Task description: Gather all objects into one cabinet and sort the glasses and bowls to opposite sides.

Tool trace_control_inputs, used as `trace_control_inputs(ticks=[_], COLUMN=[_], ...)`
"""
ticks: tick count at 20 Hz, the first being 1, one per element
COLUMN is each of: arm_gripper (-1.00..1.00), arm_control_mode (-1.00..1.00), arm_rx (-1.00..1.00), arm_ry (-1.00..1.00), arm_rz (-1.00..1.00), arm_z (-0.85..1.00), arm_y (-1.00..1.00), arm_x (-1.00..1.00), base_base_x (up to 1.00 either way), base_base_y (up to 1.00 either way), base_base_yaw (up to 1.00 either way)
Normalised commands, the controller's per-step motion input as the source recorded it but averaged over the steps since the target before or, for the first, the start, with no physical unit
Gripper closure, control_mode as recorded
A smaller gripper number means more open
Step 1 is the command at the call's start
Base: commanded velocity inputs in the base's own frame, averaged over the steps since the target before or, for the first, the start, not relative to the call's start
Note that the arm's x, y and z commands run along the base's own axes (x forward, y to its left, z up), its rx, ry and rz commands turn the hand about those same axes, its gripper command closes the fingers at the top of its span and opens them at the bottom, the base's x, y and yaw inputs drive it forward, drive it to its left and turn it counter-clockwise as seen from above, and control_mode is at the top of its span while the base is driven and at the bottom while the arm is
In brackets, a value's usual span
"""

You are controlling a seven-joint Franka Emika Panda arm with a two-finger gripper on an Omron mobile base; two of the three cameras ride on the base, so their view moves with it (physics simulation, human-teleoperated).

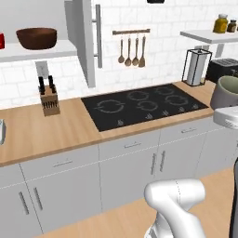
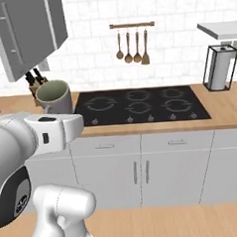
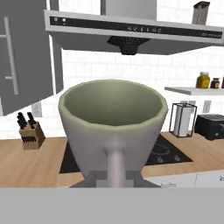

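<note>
A pale grey-green mug (image 3: 113, 118) with a side handle hangs in the air in front of my hand, its handle toward the camera. My gripper (image 3: 114, 178) is shut on that handle, and the fingertips show on either side of it. The same mug (image 1: 226, 92) shows at the right edge of the left base view and over the arm (image 2: 53, 97) in the right base view. A wide dark brown bowl (image 1: 36, 38) rests on the shelf (image 1: 46, 50) of the open upper cabinet. A red sliver of another object (image 1: 1, 41) sits beside it, cut off by the edge. The blue vessel is out of view.
The cabinet door (image 1: 86, 42) stands open over the wooden counter (image 1: 32, 130). A knife block (image 1: 49, 100), black cooktop (image 1: 144, 104), hanging utensils (image 1: 132, 49), paper towel holder (image 1: 196, 67), toaster (image 1: 224, 69) and a jar shelf (image 1: 209, 35) line the wall.
</note>
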Motion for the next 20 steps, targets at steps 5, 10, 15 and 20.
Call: trace_control_inputs(ticks=[5, 10, 15, 20], arm_gripper=[1.0, 1.0, 1.0, 1.0], arm_control_mode=[1.0, 1.0, 1.0, 1.0], arm_rx=[0.0, 0.0, 0.0, 0.0], arm_ry=[0.0, 0.0, 0.0, 0.0], arm_rz=[0.0, 0.0, 0.0, 0.0], arm_z=[0.0, 0.0, 0.0, 0.0], arm_y=[0.0, 0.0, 0.0, 0.0], arm_x=[0.0, 0.0, 0.0, 0.0], base_base_x=[0.15, 0.28, 0.28, 0.21], base_base_y=[1.0, 1.0, 1.0, 1.0], base_base_yaw=[-0.02, -0.04, -0.01, 0.0])
